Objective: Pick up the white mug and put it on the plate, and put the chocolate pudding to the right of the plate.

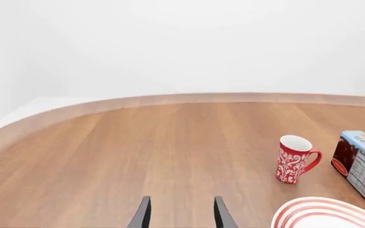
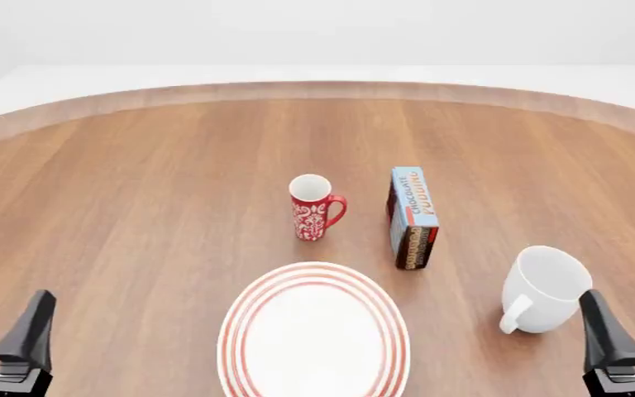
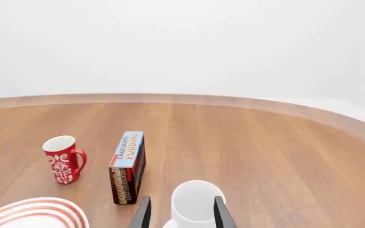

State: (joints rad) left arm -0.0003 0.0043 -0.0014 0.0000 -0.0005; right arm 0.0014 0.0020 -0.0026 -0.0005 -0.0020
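Showing white mug (image 3: 196, 204) between right tool (image 3: 178, 213) fingers, unseen by left wrist

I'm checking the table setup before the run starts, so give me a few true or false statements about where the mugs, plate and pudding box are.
1. The plain white ceramic mug sits on the red-ringed round white plate. False: it stands on the table, right of the plate.
2. The red floral mug stands upright. True.
3. The light blue chocolate pudding box is left of the red mug. False: it is to its right.
4. Both the left gripper and the right gripper hold nothing. True.
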